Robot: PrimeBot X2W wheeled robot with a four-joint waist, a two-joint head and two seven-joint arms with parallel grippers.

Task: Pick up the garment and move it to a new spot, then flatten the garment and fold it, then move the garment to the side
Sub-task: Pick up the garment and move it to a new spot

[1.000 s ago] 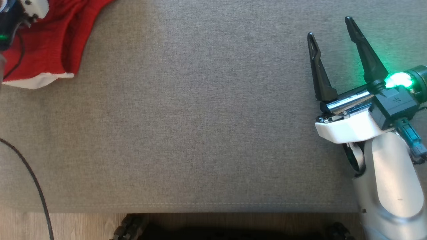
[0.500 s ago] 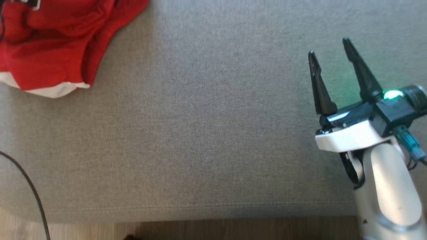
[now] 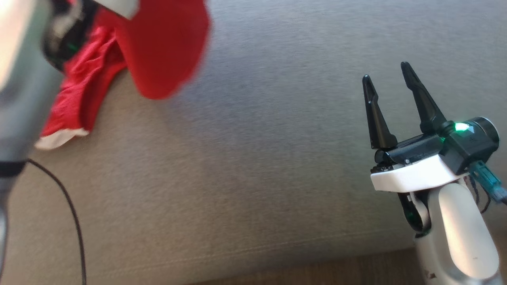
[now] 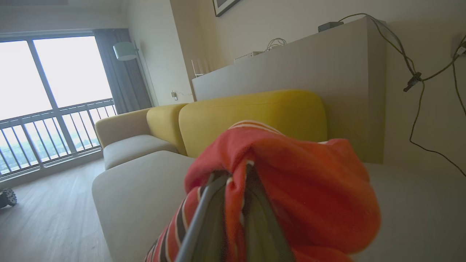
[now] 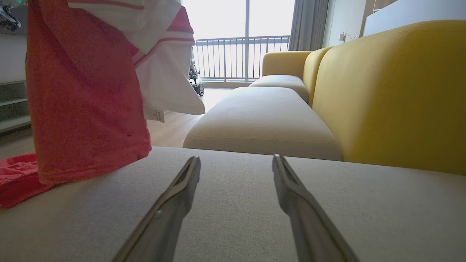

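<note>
Our left gripper (image 4: 233,174) is pressed together on the red garment (image 4: 309,189). In the left wrist view both dark fingers vanish into a bunched fold, with cloth wedged between them. The garment hangs from that grip above the left end of the grey seat cushion (image 3: 257,158), and its lower end trails onto the cushion there. The right wrist view shows a white, red-striped part draped high. Our right gripper (image 3: 384,71) has its fingers spread wide over the cushion's right end and holds nothing.

In the head view the left forearm (image 3: 20,79) is blurred and cut off by the frame, so we cannot make out the left fingertips there. The garment's edges are smeared too. A black cable (image 3: 71,213) crosses the cushion's left front corner.
</note>
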